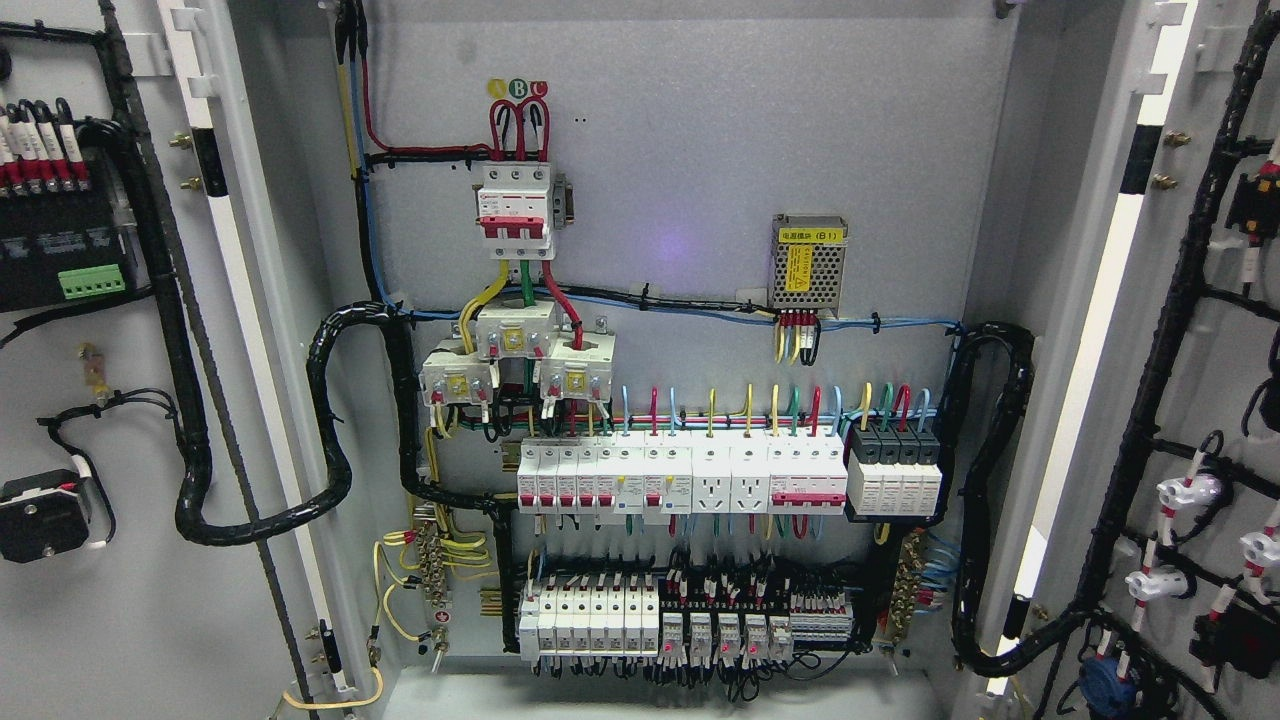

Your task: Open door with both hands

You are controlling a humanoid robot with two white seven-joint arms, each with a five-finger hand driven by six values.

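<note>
Grey steel fills the head view: a cabinet (690, 190) stands with both doors swung wide. Left door (100, 600) is cut off by the picture's left edge, right door (1230, 330) by the right edge, so neither shows whole. No hand is in view, so whether fingers are apart or together cannot be told. Inside, on the back panel, a red-and-white main breaker (515, 203) sits at upper centre, three transformers (515, 360) just below it, a perforated power supply (808, 262) to the right; its yellow label is too small to read. Two breaker rows (730, 480) run across the lower half, the lowest partly hidden by wiring. Black cable looms (330, 420) loop from each door into the cabinet. Door-mounted parts are cropped and hard to identify.
</note>
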